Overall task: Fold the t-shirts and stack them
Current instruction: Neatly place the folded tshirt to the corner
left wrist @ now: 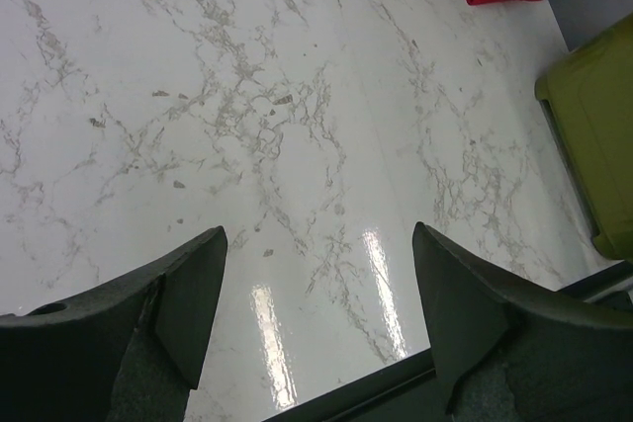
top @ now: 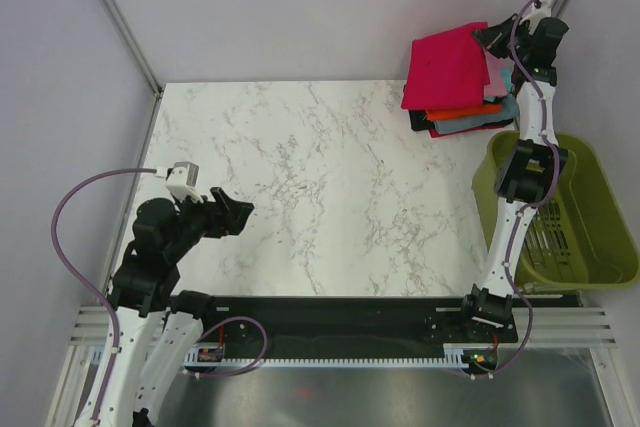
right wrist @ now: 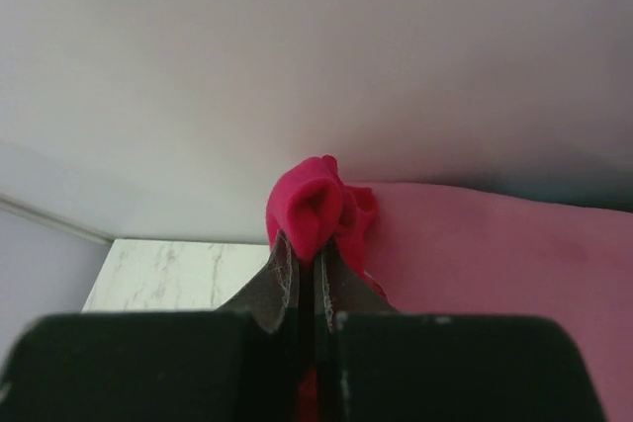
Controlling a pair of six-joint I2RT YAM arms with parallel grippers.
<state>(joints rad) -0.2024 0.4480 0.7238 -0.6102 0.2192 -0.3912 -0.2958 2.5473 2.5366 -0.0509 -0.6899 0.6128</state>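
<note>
Crimson-red cloth t-shirt [top: 447, 65], atop the stack of folded t-shirts [top: 470, 115] at the tabletop's [top: 300, 177] far right corner, is pinched at its right edge by the right claw [top: 488, 37]; the left claw [top: 238, 215] gapes empty, well apart.

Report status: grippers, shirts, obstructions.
Left gripper open above table. Right gripper shut on red shirt atop stack. Basket nearby, not blocking.

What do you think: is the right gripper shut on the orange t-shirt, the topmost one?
No. The right gripper is shut on the crimson-red t-shirt, the topmost one; the orange t-shirt lies lower down. The right wrist view shows it.
</note>
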